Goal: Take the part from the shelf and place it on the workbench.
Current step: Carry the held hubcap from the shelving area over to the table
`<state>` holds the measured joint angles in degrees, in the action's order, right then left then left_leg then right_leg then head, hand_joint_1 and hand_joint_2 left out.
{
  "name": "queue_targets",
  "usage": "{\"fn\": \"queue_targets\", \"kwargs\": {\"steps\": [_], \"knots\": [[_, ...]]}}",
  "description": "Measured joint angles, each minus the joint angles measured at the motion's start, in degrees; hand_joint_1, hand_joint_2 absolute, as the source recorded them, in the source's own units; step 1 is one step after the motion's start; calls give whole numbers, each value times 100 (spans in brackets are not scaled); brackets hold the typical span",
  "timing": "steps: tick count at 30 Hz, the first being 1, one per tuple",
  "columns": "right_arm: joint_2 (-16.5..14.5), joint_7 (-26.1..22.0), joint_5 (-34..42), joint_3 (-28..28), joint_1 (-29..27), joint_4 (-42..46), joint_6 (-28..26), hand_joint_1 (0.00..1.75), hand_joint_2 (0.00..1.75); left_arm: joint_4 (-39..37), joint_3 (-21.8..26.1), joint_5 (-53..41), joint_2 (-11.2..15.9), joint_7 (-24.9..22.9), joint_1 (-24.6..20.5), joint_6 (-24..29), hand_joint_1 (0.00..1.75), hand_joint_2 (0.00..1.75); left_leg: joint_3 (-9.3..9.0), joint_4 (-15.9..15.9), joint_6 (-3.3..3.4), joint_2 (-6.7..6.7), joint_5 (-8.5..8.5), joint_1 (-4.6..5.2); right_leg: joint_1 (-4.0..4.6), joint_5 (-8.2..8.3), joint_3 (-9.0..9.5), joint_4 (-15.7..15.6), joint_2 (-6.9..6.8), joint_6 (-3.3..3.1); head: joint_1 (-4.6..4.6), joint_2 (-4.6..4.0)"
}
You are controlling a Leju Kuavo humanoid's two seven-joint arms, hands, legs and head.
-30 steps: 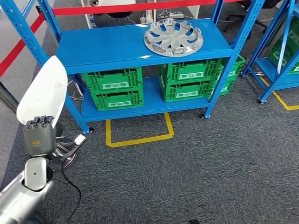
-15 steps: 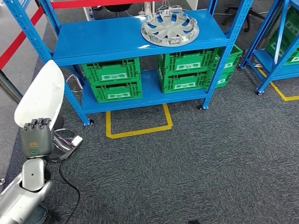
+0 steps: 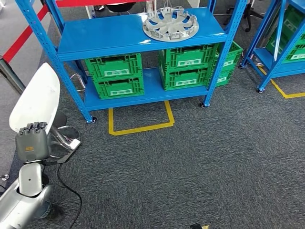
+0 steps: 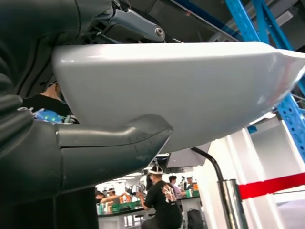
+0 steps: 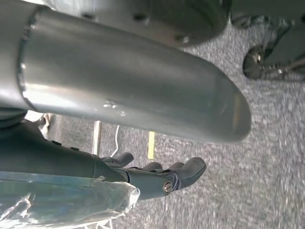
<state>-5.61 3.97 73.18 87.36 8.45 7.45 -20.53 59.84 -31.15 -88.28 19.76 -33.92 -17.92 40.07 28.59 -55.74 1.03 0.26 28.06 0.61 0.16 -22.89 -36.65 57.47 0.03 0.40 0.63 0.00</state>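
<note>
Left hand (image 3: 31,143) at 8 o'clock grips a white part (image 3: 35,98), a smooth, glossy curved shell. It's slick, so it could slide out of the fingers on the way to the bench. Right hand (image 5: 158,174) hangs with fingers loosely extended, holding nothing. Ribbed silver wheel cover (image 3: 170,24) sits on the blue shelf (image 3: 104,36) at 12.

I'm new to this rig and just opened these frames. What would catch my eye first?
The white curved part stands out at the lower left, held up by the left hand. Next comes the bright blue shelf across the top of the head view, with a silver hubcap lying on its upper level and green crates stacked beneath. A yellow taped outline marks the grey carpet just in front of the shelf.
</note>
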Motion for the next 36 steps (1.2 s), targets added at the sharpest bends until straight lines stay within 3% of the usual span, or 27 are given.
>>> {"fn": "queue_targets", "kwargs": {"steps": [1, 2, 4, 5, 6, 7, 8, 9, 10, 12, 13, 15, 16, 18, 20, 21, 23, 25, 27, 28, 30, 31, 32, 33, 35, 36], "knots": [[-3, 1, 0, 0, -7, 0, 1, 0, 0, 0, 3, 0, -4, 0, -9, -1, 133, 175, 49, 34, 39, 11, -78, -5, -5, -109, -48, 60, 2, 29, -6, 0], [-3, 1, 1, 0, -13, 0, 1, 0, 0, 0, 4, 0, -11, 0, -14, -1, 133, 175, 114, 64, 68, 22, -157, -17, -9, -332, -120, 225, 4, 54, -16, 0], [-3, 1, 1, 0, -12, 0, 1, 0, 0, 0, 5, 0, -23, 0, -12, -1, 133, 175, 289, 66, 103, 30, -305, -22, -23, -937, -300, 890, 4, 94, -30, 0], [-3, 1, 1, 0, -11, 0, 1, 0, 0, 0, 5, 0, -27, 0, -6, -1, 133, 175, 389, 63, 99, 32, -383, -21, -29, -1128, -367, 1279, 3, 116, -32, 0], [-3, 1, 0, 0, -9, 0, 1, 0, 0, 0, 5, 0, -32, 0, 0, -1, 133, 175, 492, 59, 91, 35, -465, -22, -33, -1163, -382, 1578, 3, 134, -31, 0], [-3, 1, 0, 0, -9, 0, 1, 0, 0, 0, 5, 0, -37, 0, 4, -2, 133, 175, 596, 54, 78, 37, -544, -25, -36, -1050, -327, 1720, 2, 149, -32, 0], [-3, 1, 0, 0, -9, 0, 1, 0, 0, -1, 5, 0, -43, 0, 8, -2, 133, 175, 697, 46, 61, 39, -620, -30, -41, -850, -186, 1674, 1, 160, -31, 0], [-3, 1, 0, 0, -5, 0, 0, 0, 0, -1, 5, 0, -47, 0, 11, -2, 133, 175, 795, 31, 37, 40, -693, -34, -51, -679, 60, 1422, 1, 171, -32, 0], [-4, 1, 0, 0, 3, 0, 0, 0, 0, -2, 8, 0, -46, 0, 13, -2, 133, 175, 887, 3, 6, 38, -759, -30, -61, -652, 414, 984, 1, 185, -35, 0], [-4, 0, -1, 0, 22, 0, -1, 0, 0, -2, 20, 0, -41, 0, 17, 0, 133, 175, 999, -49, -53, 38, -886, -21, -64, -850, 1000, 132, 17, 147, -30, 0], [-4, -1, -1, 0, 25, 0, -1, 0, 0, -2, 26, 0, -39, 0, 15, 1, 133, 175, 1021, -60, -79, 39, -946, -20, -52, -955, 1131, -97, 29, 116, -24, 0], [-9, -1, 0, 0, 20, 1, -1, 0, 0, -3, 29, 0, -37, 0, 19, 1, 133, 175, 1052, -56, -129, 33, -1026, -37, -42, -912, 1038, -108, 29, 22, -8, -1], [-14, 0, 0, 0, 20, 1, -1, 0, 0, -5, 29, 0, -33, 0, 24, 0, 133, 175, 1091, -109, -162, 26, -923, -47, -42, -860, 977, -99, 21, -34, -2, -2], [-21, 1, 0, 0, 23, 0, -1, 0, 0, -8, 29, 0, -27, 0, 38, 0, 133, 175, 1206, -512, -227, 17, -367, -70, -43, -703, 833, -89, 1, -131, 31, -3], [-21, 1, -4, 0, 21, 0, -2, 0, 0, -9, 30, 0, -25, 11, 46, -1, 133, 175, 1315, -1271, -266, 17, 238, -84, -21, -534, 665, -74, -4, -160, 56, -3], [-21, 1, -9, 0, 21, 0, -2, 0, 0, -10, 32, 0, -26, 32, 52, -1, 133, 175, 1326, -1607, -269, 17, 338, -88, -9, -456, 555, -59, -6, -164, 59, -2], [-21, 1, -16, 0, 21, 0, -2, 0, 0, -11, 46, 0, -28, 92, 65, -1, 133, 175, 1154, -1823, -238, 14, 168, -88, 19, -317, 332, -17, -6, -162, 61, -2], [-21, 1, -17, 0, 24, 0, -2, 0, 0, -10, 87, 0, -31, 144, 67, 0, 133, 175, 630, -1286, -159, 3, -34, -72, 41, -189, 144, 16, 0, -157, 58, -2], [-22, -5, -19, 0, 29, 0, -2, 0, 0, -7, 143, 0, -32, 173, 62, 2, 133, 175, 18, -441, -83, -13, 95, -32, 49, -59, 43, 24, 10, -127, 54, -2], [-23, -9, -19, 0, 30, 0, -2, 0, 0, -5, 162, 0, -30, 179, 60, 3, 133, 175, -155, -164, -57, -18, 171, -5, 37, 7, 24, 9, 12, -97, 56, -2], [-23, -14, -20, 0, 24, 0, -1, 0, 0, -4, 179, 0, -30, 181, 56, 3, 133, 175, -178, 25, -14, -8, 114, 22, 6, 118, -14, -27, 16, -28, 61, -2], [-23, -14, -20, 0, 17, 0, 0, 0, 0, -4, 179, 0, -32, 181, 52, 3, 133, 175, -120, 56, 28, 3, 31, 22, -3, 76, -63, -8, 19, 1, 63, -2], [-23, -14, -20, 0, 10, 0, 1, 0, 0, -4, 180, 0, -35, 181, 49, 3, 133, 175, -45, 85, 69, 15, -52, 15, -6, -76, -137, 92, 22, 24, 49, -2], [-23, -13, -19, 0, 5, 0, 1, 0, 0, -4, 181, 0, -41, 181, 52, 3, 133, 175, 47, 102, 103, 26, -139, 1, -12, -338, -226, 301, 23, 44, 34, -2], [-23, -11, -19, 0, 3, 0, 1, 0, 0, -4, 184, 0, -47, 181, 65, 3, 133, 175, 251, 92, 130, 32, -293, 9, -25, -920, -391, 1016, 21, 82, 7, -2], [-23, -10, -23, 0, 3, 0, 0, 0, 0, -4, 185, 0, -52, 185, 75, 3, 133, 175, 357, 89, 123, 34, -369, 10, -29, -1031, -437, 1392, 20, 100, 5, -2]]}}
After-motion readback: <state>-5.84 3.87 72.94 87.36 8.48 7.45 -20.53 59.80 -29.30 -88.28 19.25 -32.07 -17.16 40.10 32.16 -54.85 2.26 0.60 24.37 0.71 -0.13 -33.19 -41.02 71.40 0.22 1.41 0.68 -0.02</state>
